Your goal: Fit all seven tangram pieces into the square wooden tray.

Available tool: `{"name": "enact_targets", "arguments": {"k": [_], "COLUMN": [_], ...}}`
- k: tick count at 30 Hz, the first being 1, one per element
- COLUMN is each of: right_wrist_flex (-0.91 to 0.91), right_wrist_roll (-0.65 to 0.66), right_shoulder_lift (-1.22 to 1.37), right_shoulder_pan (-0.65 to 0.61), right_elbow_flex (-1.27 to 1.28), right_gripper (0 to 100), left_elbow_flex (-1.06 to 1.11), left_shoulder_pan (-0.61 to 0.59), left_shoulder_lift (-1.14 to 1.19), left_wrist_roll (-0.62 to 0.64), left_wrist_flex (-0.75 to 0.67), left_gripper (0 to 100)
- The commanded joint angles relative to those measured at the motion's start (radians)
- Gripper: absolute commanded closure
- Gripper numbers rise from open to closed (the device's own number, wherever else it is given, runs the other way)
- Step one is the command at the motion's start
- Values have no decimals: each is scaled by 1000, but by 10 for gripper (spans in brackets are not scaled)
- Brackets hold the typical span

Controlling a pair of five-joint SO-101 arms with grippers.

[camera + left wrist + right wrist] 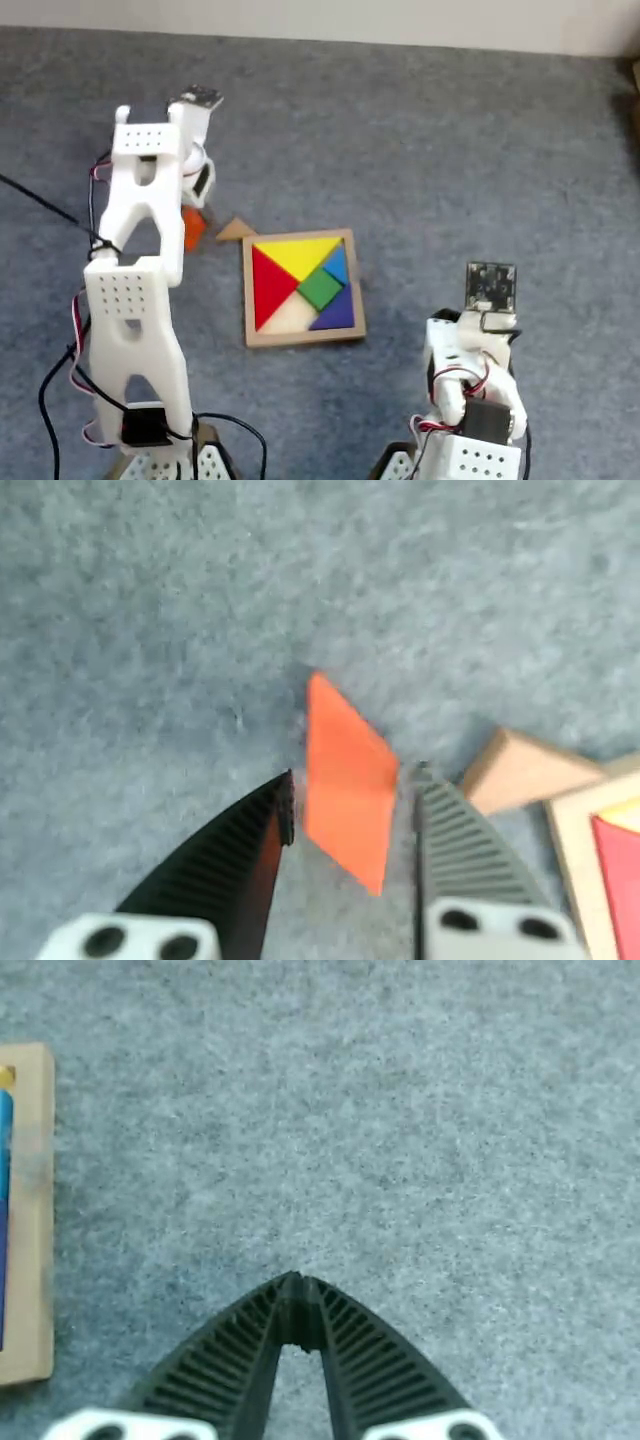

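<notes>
The square wooden tray [305, 338] lies mid-table and holds red, yellow, green, blue and purple pieces, with a pale bare patch at its near side. An orange parallelogram [345, 780] rests on the carpet just left of the tray, also seen as the orange piece [193, 230]. My left gripper [352, 785] is open and straddles it, with a narrow gap on each side. A tan triangle [520, 770] lies between the orange piece and the tray corner [570, 840]. My right gripper [300, 1285] is shut over bare carpet, right of the tray edge [30, 1210].
Grey carpet covers the table. The right arm [470, 360] stands at the near right, apart from the tray. The left arm [135, 280] stretches along the left side, with cables trailing beside its base.
</notes>
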Motion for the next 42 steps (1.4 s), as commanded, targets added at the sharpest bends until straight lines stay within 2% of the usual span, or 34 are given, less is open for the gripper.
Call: {"name": "enact_targets", "arguments": {"k": [1, 9, 22, 34, 37, 42], "right_wrist_flex": [-21, -21, -21, -19, -19, -19], "right_wrist_roll": [-5, -5, -5, -5, -5, -5], "right_shoulder_lift": [-7, -7, -7, -7, -7, -7], "right_shoulder_pan": [10, 10, 10, 10, 10, 10], "right_elbow_flex": [142, 142, 142, 142, 142, 142], "right_gripper": [993, 993, 993, 993, 993, 993], "left_elbow_flex": [-24, -18, -18, -15, -15, -19], "left_shoulder_pan": [-13, -7, -15, -140, -148, -140], "left_shoulder_lift": [-119, -179, 61, 68, 68, 59], "left_wrist_roll": [-5, -5, -9, -11, -11, -9], "left_wrist_flex": [44, 101, 94, 23, 6, 9], "left_gripper": [745, 748, 748, 756, 796, 800]}}
